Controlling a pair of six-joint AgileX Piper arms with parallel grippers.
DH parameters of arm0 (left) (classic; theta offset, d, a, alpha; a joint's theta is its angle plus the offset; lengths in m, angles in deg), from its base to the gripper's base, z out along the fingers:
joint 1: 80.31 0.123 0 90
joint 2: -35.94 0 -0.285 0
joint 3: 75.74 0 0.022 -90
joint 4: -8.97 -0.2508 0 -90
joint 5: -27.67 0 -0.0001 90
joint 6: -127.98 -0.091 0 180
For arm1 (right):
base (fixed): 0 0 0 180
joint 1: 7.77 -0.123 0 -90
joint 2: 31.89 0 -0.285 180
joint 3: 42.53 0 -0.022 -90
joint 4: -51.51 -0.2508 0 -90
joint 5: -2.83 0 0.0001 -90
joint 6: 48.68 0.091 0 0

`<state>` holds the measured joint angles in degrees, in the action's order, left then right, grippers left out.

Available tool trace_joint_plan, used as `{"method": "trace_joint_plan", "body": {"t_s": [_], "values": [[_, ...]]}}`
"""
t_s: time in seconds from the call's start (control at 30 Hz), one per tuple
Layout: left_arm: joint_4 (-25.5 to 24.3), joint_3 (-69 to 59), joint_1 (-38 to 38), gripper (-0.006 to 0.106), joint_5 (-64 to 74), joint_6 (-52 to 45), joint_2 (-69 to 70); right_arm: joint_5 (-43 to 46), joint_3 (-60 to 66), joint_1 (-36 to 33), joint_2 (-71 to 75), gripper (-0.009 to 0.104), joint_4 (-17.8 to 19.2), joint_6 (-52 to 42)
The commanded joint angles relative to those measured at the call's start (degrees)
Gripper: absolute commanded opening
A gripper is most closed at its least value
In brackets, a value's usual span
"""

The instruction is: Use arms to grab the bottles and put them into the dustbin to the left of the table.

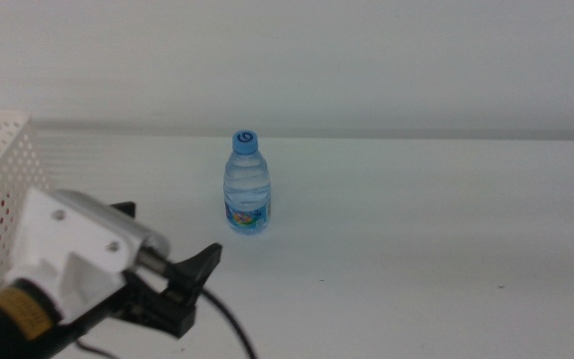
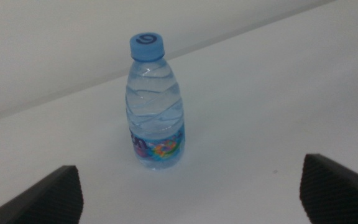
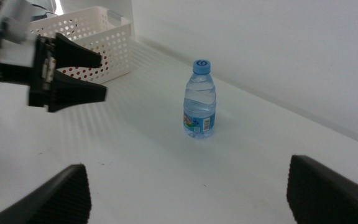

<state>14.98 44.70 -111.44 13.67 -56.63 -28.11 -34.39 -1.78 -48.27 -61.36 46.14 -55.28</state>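
Standing upright on the table (image 1: 446, 229), water bottle (image 1: 248, 186) (cap up), left gripper (image 1: 167, 254) jaws apart, right gripper (image 3: 188, 186) jaws apart.

**Layout: desk, one bottle, bin at left**

Water bottle (image 1: 248, 185) upright on desk (image 1: 427, 229), near centre, toward the back. Dustbin (image 1: 3, 189) at far left edge, well apart from bottle. Left gripper (image 1: 172, 269) at front left, just right of dustbin, before and left of bottle, not touching. Right gripper (image 3: 185, 186) off at front right.
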Motion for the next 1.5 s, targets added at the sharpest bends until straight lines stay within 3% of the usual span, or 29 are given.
{"method": "trace_joint_plan", "body": {"t_s": [0.0, 0.53, 0.7, 1.47], "values": [[-0.29, -0.16, -0.28, 0.094, -7.43, 2.09, -5.34, 0.72, 0.41, -0.03, 0.14, 0.083, 0.29, -0.25], [-0.83, -0.05, -0.28, 0.094, -36.25, 7.67, -31.74, 0.72, 0.41, -0.03, 0.14, 0.083, 0.29, -0.25], [2.24, 1.05, -0.28, 0.094, -44.38, 7.67, -39.04, 0.72, 0.41, -0.03, 0.14, 0.083, 0.29, -0.25], [2.37, 14.68, -0.28, 0.094, -43.51, 7.45, -52.39, 0.72, 0.41, -0.03, 0.14, 0.083, 0.29, -0.25]]}}
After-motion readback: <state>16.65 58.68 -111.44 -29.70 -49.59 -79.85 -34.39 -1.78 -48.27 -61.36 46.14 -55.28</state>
